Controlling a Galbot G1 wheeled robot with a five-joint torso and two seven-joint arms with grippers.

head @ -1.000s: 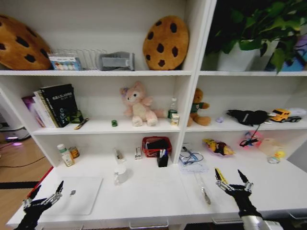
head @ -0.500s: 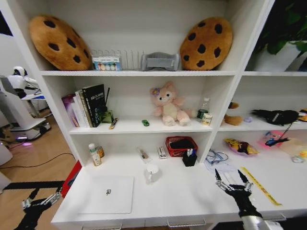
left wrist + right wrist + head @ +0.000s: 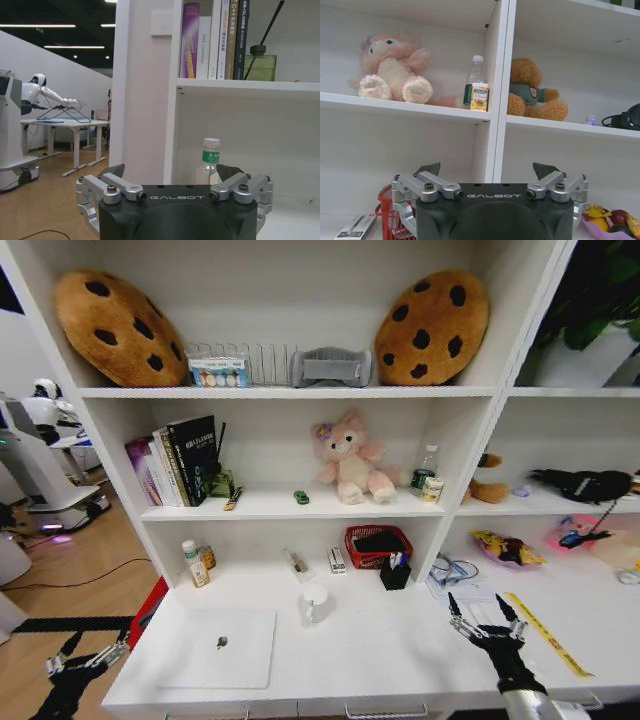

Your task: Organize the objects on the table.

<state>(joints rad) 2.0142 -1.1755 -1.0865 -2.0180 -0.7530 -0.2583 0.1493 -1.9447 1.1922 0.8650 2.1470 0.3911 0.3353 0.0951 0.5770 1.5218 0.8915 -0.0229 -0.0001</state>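
White counter spans the head view, with a silver laptop lying flat and closed on it. The left gripper hangs off the counter's left end, over the wood floor, fingers spread wide and holding nothing; the laptop lies beside it, toward the other arm. A small clear bottle with a green label stands upright at the back of the counter, beyond the left fingers and past the laptop. The right gripper hovers above the counter's right part, fingers wide apart and empty. A yellow strip lies on the counter just outside the right fingers. Beyond them, toward the shelf, sit a black pen cup and a red basket; a white cup stands between the two grippers.

From the left wrist, the fingers stand wide with nothing between them. The bottle shows ahead, nearer one finger than the other, upright under a shelf of books.

From the right wrist, the fingers are likewise wide and empty. Ahead, up on the shelf, sit a pink plush, a bottle and a brown bear; the red basket shows low beside one finger.
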